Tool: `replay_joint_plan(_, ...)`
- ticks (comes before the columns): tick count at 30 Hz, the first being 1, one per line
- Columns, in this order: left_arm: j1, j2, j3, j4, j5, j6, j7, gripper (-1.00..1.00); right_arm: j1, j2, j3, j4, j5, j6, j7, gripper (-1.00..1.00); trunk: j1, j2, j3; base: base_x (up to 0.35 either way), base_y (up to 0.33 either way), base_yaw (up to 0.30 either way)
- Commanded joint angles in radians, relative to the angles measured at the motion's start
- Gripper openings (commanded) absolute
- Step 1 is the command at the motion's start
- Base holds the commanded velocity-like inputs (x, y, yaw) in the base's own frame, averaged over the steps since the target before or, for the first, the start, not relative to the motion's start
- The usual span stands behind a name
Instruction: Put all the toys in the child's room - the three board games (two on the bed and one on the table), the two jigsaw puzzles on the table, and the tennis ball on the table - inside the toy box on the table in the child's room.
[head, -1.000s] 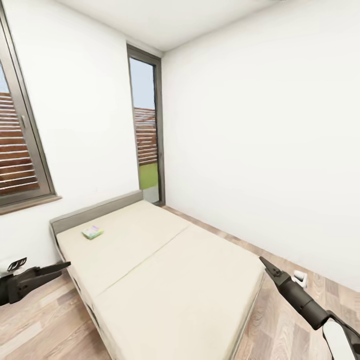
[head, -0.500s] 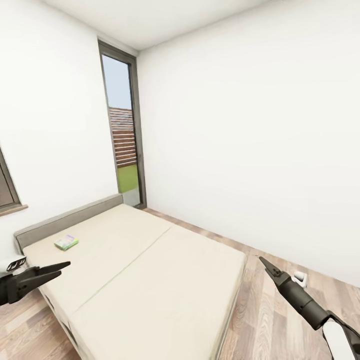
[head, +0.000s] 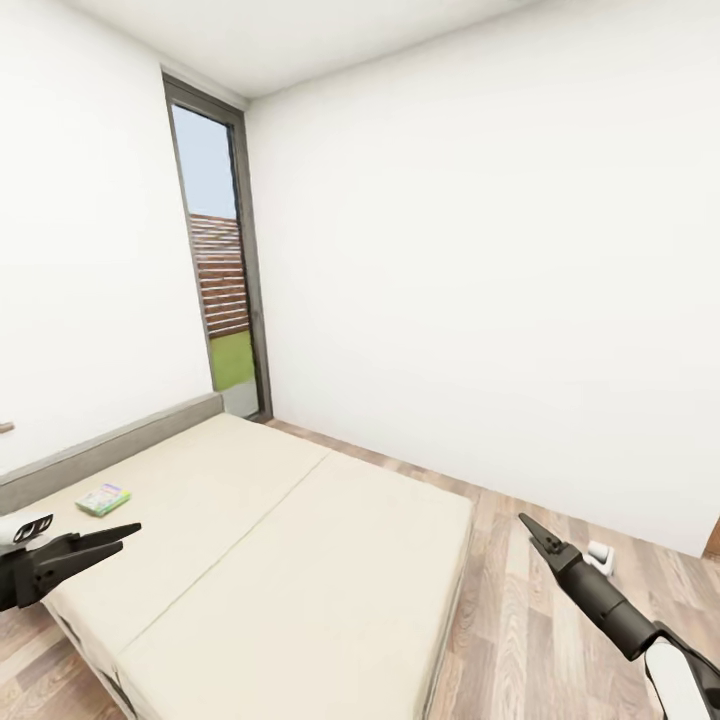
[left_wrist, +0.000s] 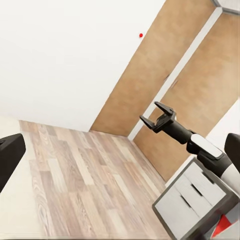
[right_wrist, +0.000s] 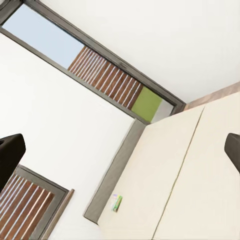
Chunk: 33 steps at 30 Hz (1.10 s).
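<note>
a: a white-walled child's room, plank floor (head: 560, 640) underfoot, nothing in reach. both arms hang low at the near edge of the head view.

b: what are the claws doing?

a: left claw (head: 128, 533) juts in from the left, its tips standing apart, open and holding nothing. the right claw (head: 530, 528) looks pressed together in the head view, but the left wrist view shows it with its tips spread a little, and it's empty as well.

b: and past them?

a: the bed (head: 300, 560), two cream halves with a seam between them, grey frame. one pale green board game (head: 103, 498) lies flat on the left half, near the headboard. i can make out just that one game on the bed.

b: further back?

a: a tall dark-framed window (head: 215, 290) in the corner, bare walls either side.

b: so how far along?

a: judging from this, at least that game is left to fetch and carry to the toy box. how the rest of the toys stand, i can't tell from here.
</note>
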Motion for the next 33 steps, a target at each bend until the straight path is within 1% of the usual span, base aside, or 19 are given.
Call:
replay_joint_plan(1,0.0,0.0,0.0,0.001,-0.001,0.011,-0.004,1.0,0.0,0.0,-0.002,0.0,-0.016,0.009,0.0,1.0,0.0,-0.001,0.0,0.0,0.272,-0.006)
replay_joint_plan(4,-0.001,0.0,0.0,0.001,-0.001,0.011,-0.004,1.0,0.0,-0.004,-0.002,0.0,-0.045,0.012,0.0,1.0,0.0,-0.001,0.0,0.0,0.278,-0.004)
replay_joint_plan(7,0.0,0.0,0.0,0.001,-0.001,0.011,-0.004,1.0,0.0,-0.008,-0.002,0.0,-0.057,0.014,0.0,1.0,0.0,-0.001,0.0,0.0,0.249,-0.001)
replay_joint_plan(19,0.0,0.001,0.002,0.0,-0.001,0.011,-0.004,1.0,0.0,-0.011,-0.002,0.0,-0.063,0.016,-0.002,1.0,0.0,-0.001,0.0,0.0,0.053,0.0)
replay_joint_plan(26,0.0,0.001,0.002,0.0,-0.001,0.011,-0.004,1.0,0.0,-0.011,-0.002,0.0,-0.063,0.016,-0.002,1.0,0.0,-0.001,0.0,0.0,0.166,0.0)
replay_joint_plan(33,0.0,0.001,0.002,0.0,-0.001,0.011,-0.004,1.0,0.0,-0.011,-0.002,0.001,-0.063,0.016,-0.004,1.0,0.0,-0.001,0.0,0.0,0.03,0.0)
